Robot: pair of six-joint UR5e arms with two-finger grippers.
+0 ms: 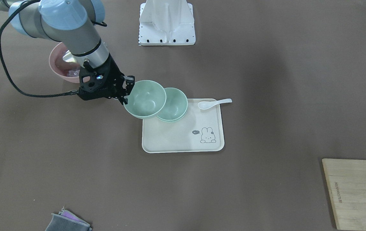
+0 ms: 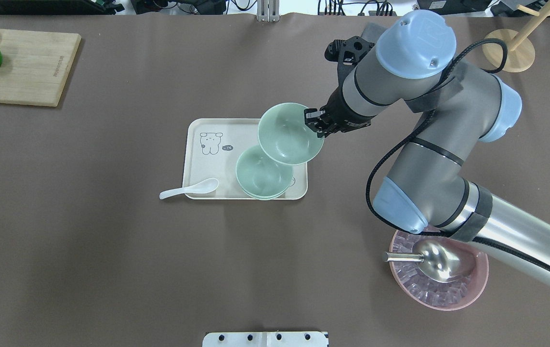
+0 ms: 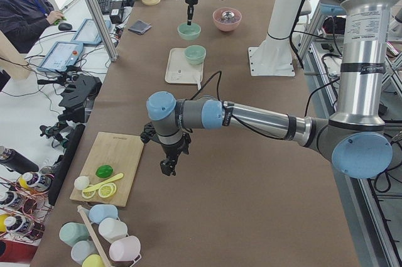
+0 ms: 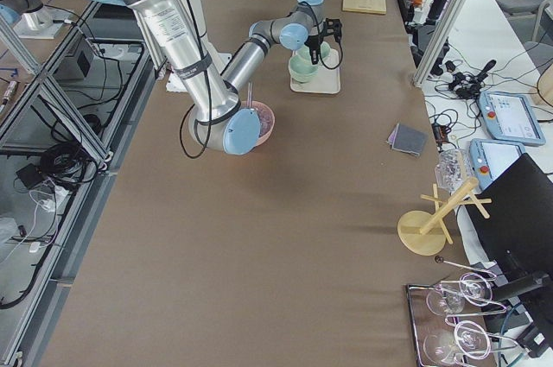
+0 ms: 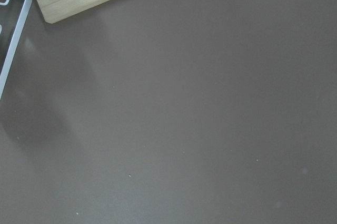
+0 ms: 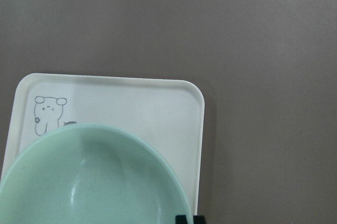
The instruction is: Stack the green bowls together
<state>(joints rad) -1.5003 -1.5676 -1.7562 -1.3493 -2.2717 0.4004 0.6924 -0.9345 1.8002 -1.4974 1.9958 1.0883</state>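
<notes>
My right gripper [image 1: 126, 91] is shut on the rim of one green bowl [image 1: 144, 98] and holds it tilted above the near corner of the cream tray [image 1: 176, 138]. The overhead view shows the same grip [image 2: 314, 123] on this bowl [image 2: 287, 140], which also fills the bottom of the right wrist view [image 6: 89, 182]. A second green bowl [image 1: 172, 104] stands on the tray, partly under the held one. Its doubled rim looks like two bowls nested [image 2: 260, 174]. My left gripper [image 3: 168, 168] hangs over bare table far from the bowls, and it is open.
A white spoon [image 2: 188, 189] rests on the tray's edge. A pink bowl [image 2: 477, 289] with ice and a metal scoop [image 2: 438, 260] sits under my right arm. A cutting board [image 2: 19, 67] with a lime is at the far left. A grey cloth [image 1: 67, 223] lies at the operators' edge.
</notes>
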